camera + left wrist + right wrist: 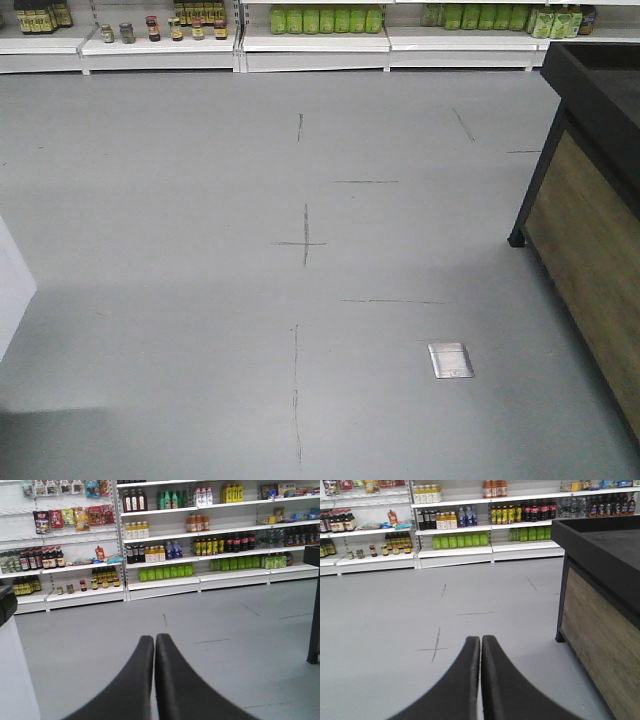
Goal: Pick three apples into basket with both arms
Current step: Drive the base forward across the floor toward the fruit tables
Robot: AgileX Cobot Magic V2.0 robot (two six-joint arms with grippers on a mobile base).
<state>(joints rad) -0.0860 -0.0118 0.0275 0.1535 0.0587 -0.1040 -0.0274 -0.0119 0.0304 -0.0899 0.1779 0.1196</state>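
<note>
Left fingers (137, 680) black, curved, tapered; right fingers (465, 680) same.

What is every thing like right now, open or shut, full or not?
Left tool: shut, holding nothing.
Right tool: shut, holding nothing.
Shelves: stocked with bottles and jars.
Floor plate: closed, lying flat.
Display stand: upright.

Smooth grey floor (150, 250) marked with dark crosses. Boxy counter (590, 250) panelled in brown woodgrain, framed black. Tapered left fingers (135, 680), right fingers (505, 685): black.
</note>
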